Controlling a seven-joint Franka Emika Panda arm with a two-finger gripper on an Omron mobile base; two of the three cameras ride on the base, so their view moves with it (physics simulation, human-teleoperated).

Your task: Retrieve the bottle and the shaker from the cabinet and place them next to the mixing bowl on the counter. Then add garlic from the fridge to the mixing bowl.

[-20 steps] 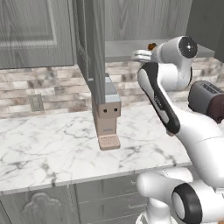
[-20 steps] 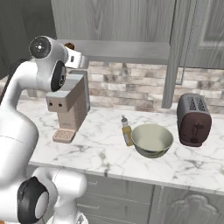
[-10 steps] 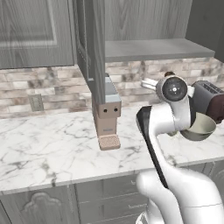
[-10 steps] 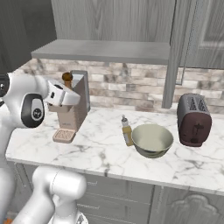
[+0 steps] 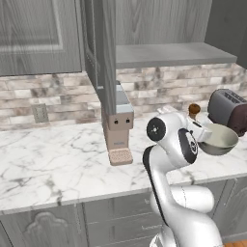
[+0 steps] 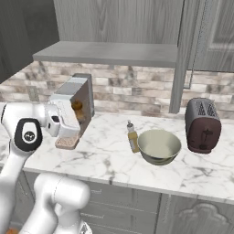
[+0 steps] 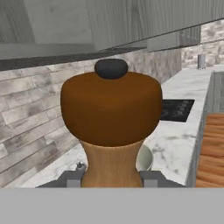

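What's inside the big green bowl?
The mixing bowl looks empty in the right base view: just its smooth pale inside, no garlic. The near wall hides a bit of the bottom. The bottle stands beside it on the counter, not in it.

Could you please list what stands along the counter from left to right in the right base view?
Coffee machine → shaker held in the claw in front of it → bottle → mixing bowl → toaster.
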